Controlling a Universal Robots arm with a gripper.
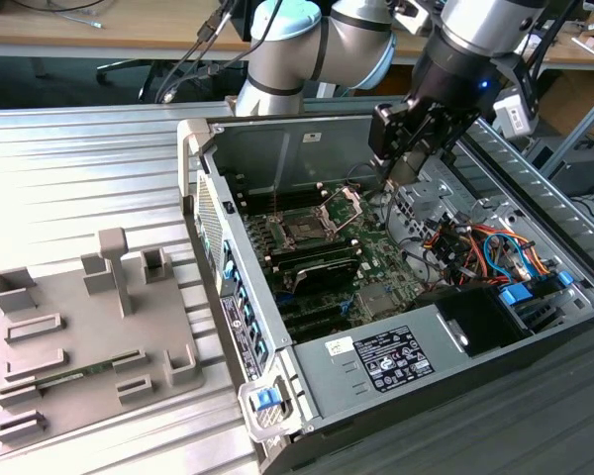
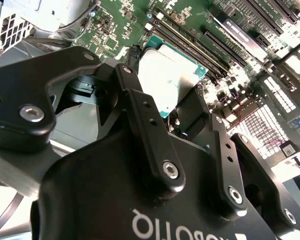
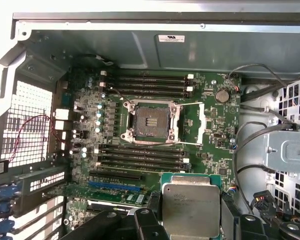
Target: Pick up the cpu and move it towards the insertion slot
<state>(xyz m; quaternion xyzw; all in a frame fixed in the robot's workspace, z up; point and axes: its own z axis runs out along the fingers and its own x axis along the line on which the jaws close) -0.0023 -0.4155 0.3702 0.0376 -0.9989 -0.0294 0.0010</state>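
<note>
Claw: the black claw (image 3: 190, 227) is closed on the flat silver square cpu (image 3: 191, 210).
Slot: the dark square insertion slot with its silver frame (image 3: 151, 120) sits apart from the cpu, open, across the black memory slots (image 3: 140, 156).

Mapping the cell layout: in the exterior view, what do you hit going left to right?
Grey fixture tray holding a memory stick → open computer case → insertion slot on the motherboard → gripper above the board → bundle of orange and blue cables.

An open computer case (image 1: 396, 297) lies on a ribbed metal table (image 1: 79, 168). Beside the case, on the exterior view's left, sits a grey fixture tray (image 1: 79, 346) holding a green memory stick (image 1: 84, 373).
</note>
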